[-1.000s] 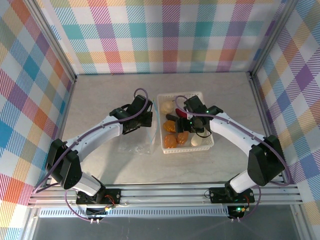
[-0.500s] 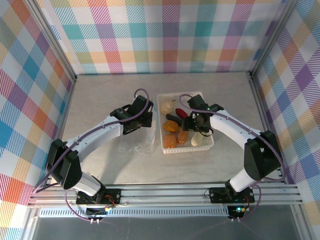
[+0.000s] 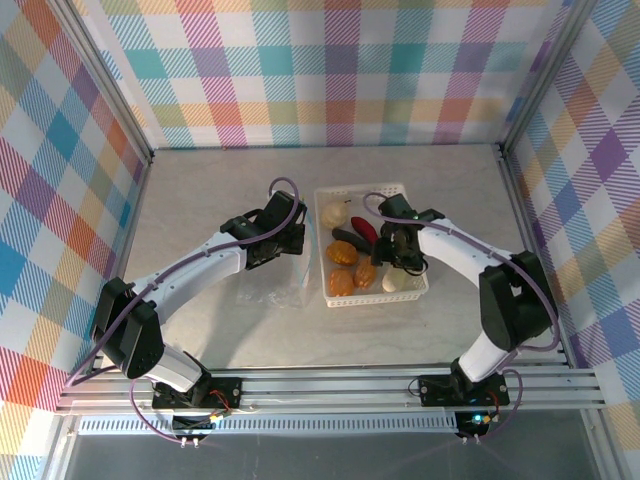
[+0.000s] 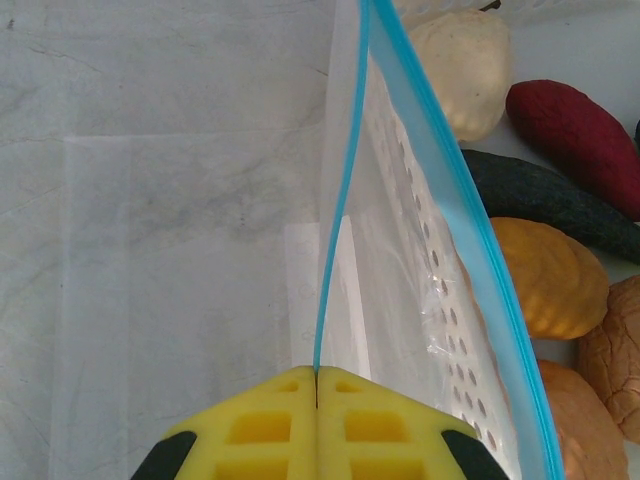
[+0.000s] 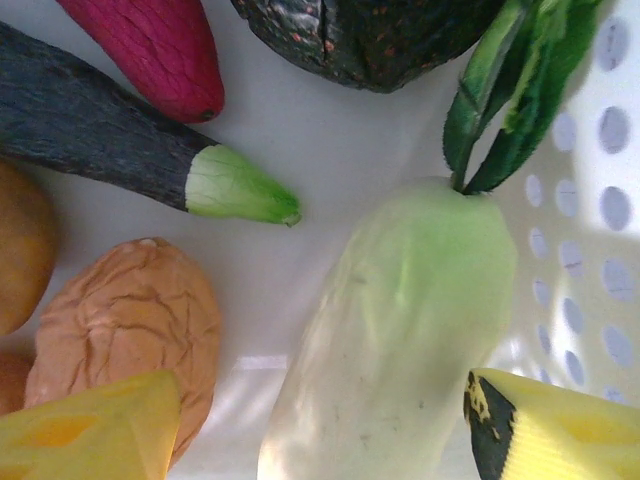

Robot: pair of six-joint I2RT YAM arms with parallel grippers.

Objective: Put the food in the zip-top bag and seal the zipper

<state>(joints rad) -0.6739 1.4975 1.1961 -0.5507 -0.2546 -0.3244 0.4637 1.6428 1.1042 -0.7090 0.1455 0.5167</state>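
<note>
Grey tabletop (image 3: 200,190): we find nothing shifted on it over the last second. The white lattice basket (image 3: 412,190), centre right of the top view, has kept its place. All the food we can see is inside it, and none is bagged. The zip-top bag (image 3: 268,288) is held partly up just left of the basket, where it was before.

The left gripper (image 4: 316,385), at the bottom centre of its wrist view, stays clamped tight on the zipper (image 4: 340,200). It lifts one blue lip so the mouth stands ajar toward the basket; no change there.

The one change is on the other side. The right arm has pulled its elbow inward and resettled the right gripper (image 5: 325,430) over the lower right part of the basket. Its jaws stand wide, one yellow pad at each lower corner of the wrist view, straddling the white radish (image 5: 400,330) with no grip made. The eggplant (image 5: 100,130) and a tan bread piece (image 5: 125,320) lie left of the radish.

We judge the radish chosen as the first item. The grasp is not yet made, and sealing remains far off.
</note>
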